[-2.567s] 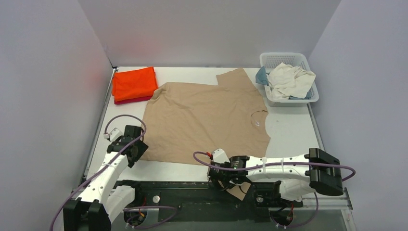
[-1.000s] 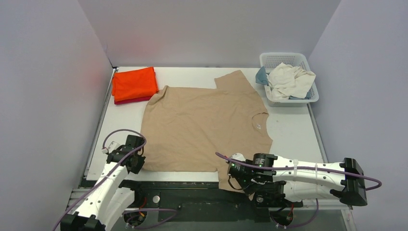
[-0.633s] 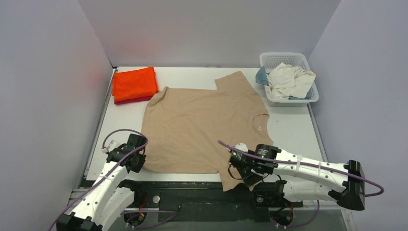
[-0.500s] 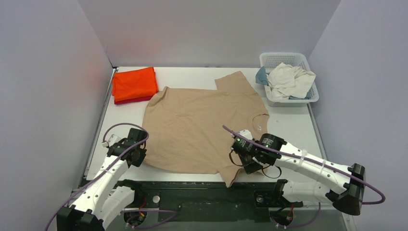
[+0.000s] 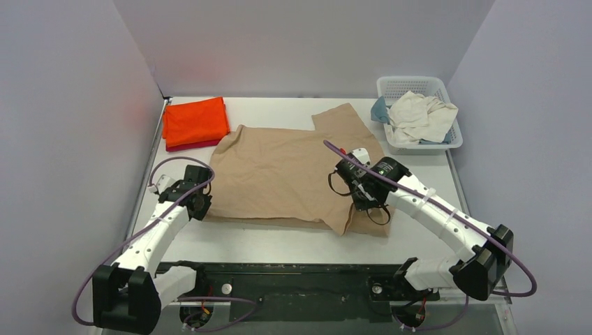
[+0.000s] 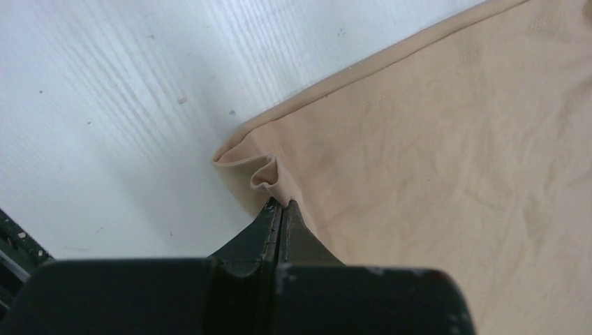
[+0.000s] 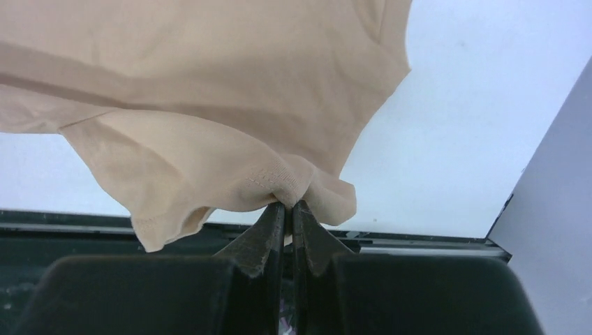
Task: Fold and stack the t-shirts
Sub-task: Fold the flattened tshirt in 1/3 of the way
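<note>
A large tan-beige t-shirt (image 5: 279, 167) lies across the middle of the white table, its near part lifted and doubled back over itself. My left gripper (image 5: 200, 204) is shut on the shirt's near left corner (image 6: 269, 178), which bunches at the fingertips. My right gripper (image 5: 357, 194) is shut on a pinch of the shirt's near right part (image 7: 290, 183), held above the table with a sleeve flap (image 5: 349, 218) hanging below. Folded bright orange t-shirt (image 5: 195, 120) rests on a dark red one (image 5: 192, 146) at the far left.
A white lattice basket (image 5: 453, 139) at the far right holds a crumpled cream-white t-shirt (image 5: 419, 115) and a bit of blue cloth (image 5: 379, 108). Grey walls close in the table on three sides. The black rail (image 5: 279, 276) runs along the near edge.
Both grippers have carried the shirt's near edge away from the table's front toward the back; the right one rose higher, and the near part now folds over the shirt.
</note>
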You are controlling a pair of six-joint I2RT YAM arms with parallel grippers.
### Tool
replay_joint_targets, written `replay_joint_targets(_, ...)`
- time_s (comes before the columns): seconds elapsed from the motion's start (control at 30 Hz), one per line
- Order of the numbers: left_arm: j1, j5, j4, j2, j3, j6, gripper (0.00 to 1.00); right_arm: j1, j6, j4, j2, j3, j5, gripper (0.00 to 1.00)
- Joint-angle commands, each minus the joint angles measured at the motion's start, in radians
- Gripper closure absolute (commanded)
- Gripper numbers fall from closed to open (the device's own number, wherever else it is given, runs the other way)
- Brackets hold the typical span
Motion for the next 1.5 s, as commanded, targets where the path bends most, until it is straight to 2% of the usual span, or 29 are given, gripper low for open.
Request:
replay_joint_targets(0.0, 0.035, 0.011, 0.127, 0.066, 0.075, 0.060, 1.00, -0.066, -0.069, 0.029, 0.062, 0.076, 0.076, 1.00)
replay_joint_targets(0.2, 0.051, 0.026, 0.196, 0.167, 0.127, 0.090, 1.00, -0.123, -0.151, 0.083, 0.157, 0.181, 0.105, 1.00)
replay_joint_targets(0.53, 0.062, 0.046, 0.272, 0.300, 0.185, 0.136, 1.00, -0.192, -0.278, 0.073, 0.331, 0.310, 0.098, 1.00)
replay_joint_targets(1.0, 0.066, -0.018, 0.260, 0.415, 0.254, 0.134, 1.00, -0.272, -0.289, 0.085, 0.472, 0.414, 0.067, 1.00)
replay_joint_targets(1.23, 0.074, 0.002, 0.269, 0.476, 0.293, 0.161, 1.00, -0.290, -0.309, 0.107, 0.572, 0.484, 0.025, 1.00)
replay_joint_targets(1.27, 0.076, 0.003, 0.269, 0.489, 0.298, 0.161, 0.98, -0.298, -0.308, 0.110, 0.608, 0.510, 0.018, 1.00)
replay_joint_targets(1.37, 0.088, 0.012, 0.274, 0.513, 0.316, 0.169, 0.76, -0.312, -0.283, 0.109, 0.686, 0.576, 0.020, 0.97)
replay_joint_targets(1.4, 0.092, 0.018, 0.270, 0.523, 0.333, 0.177, 0.62, -0.320, -0.279, 0.109, 0.727, 0.613, 0.022, 0.97)
replay_joint_targets(1.43, 0.095, 0.022, 0.258, 0.527, 0.343, 0.179, 0.56, -0.332, -0.268, 0.107, 0.748, 0.659, 0.021, 0.95)
replay_joint_targets(1.47, 0.101, 0.033, 0.253, 0.528, 0.365, 0.190, 0.45, -0.336, -0.259, 0.092, 0.790, 0.688, 0.021, 0.91)
